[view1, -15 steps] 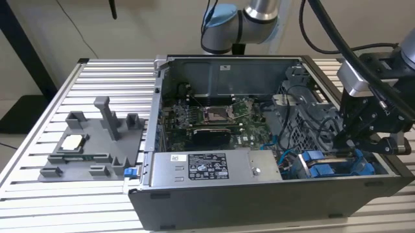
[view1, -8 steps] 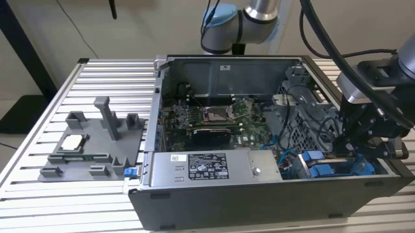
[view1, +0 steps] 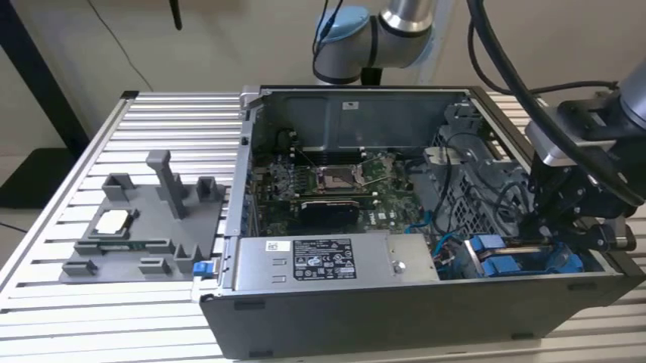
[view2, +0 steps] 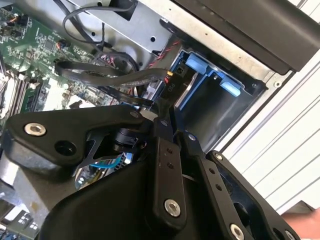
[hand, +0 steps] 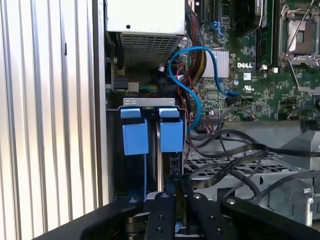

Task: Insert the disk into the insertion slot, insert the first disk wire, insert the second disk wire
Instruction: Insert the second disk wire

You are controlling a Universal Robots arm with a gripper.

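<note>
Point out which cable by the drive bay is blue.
The thin looping cable running from the motherboard down toward the blue tabs; the flat ones are black.

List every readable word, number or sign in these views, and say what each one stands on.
Nothing can be quoted with confidence.
Power-supply label: dense print and symbols, too small to read.
White sticker on the case's back wall: too small to read.
Board: white lettering, too small to read reliably.
Black plug: short white marking, blurred.
</note>
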